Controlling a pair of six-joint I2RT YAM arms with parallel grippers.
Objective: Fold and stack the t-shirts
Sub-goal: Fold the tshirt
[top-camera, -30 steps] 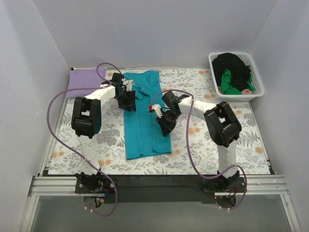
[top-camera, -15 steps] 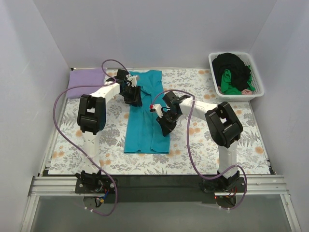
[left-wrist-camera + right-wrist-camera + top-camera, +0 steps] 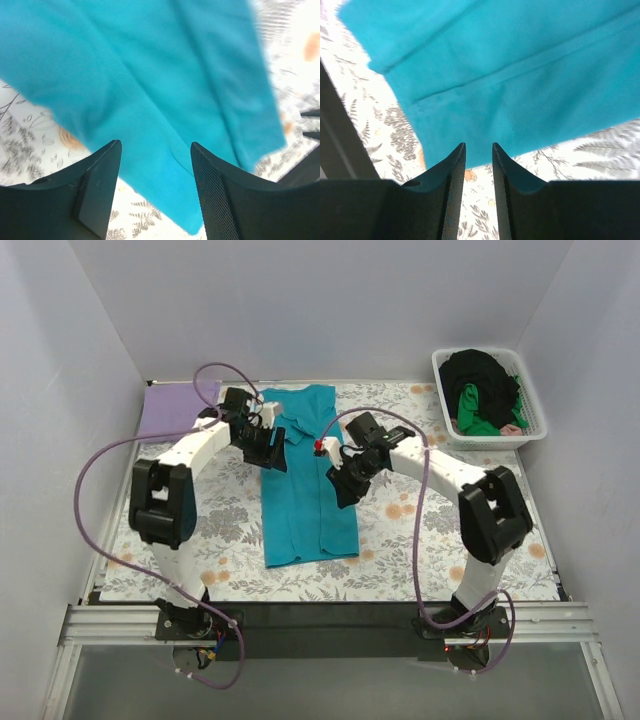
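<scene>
A teal t-shirt (image 3: 305,510) lies on the floral table cloth, folded into a long strip running front to back. My left gripper (image 3: 272,453) hovers over its left edge near the collar end, open and empty. In the left wrist view the gripper (image 3: 155,145) shows teal cloth (image 3: 150,75) below it. My right gripper (image 3: 343,490) is at the strip's right edge. In the right wrist view its jaws (image 3: 478,146) are narrowly apart with nothing between, above the teal hem (image 3: 520,60). A folded lavender t-shirt (image 3: 175,410) lies at the back left.
A white slatted basket (image 3: 495,440) at the back right holds a black shirt (image 3: 480,375) and a bright green shirt (image 3: 478,410). The floral cloth (image 3: 430,540) covers the table. White walls close in the left, back and right sides.
My left gripper went towards the collar, then came back a little. The right gripper moved slightly back and its elbow swung right. The teal strip shifted slightly.
</scene>
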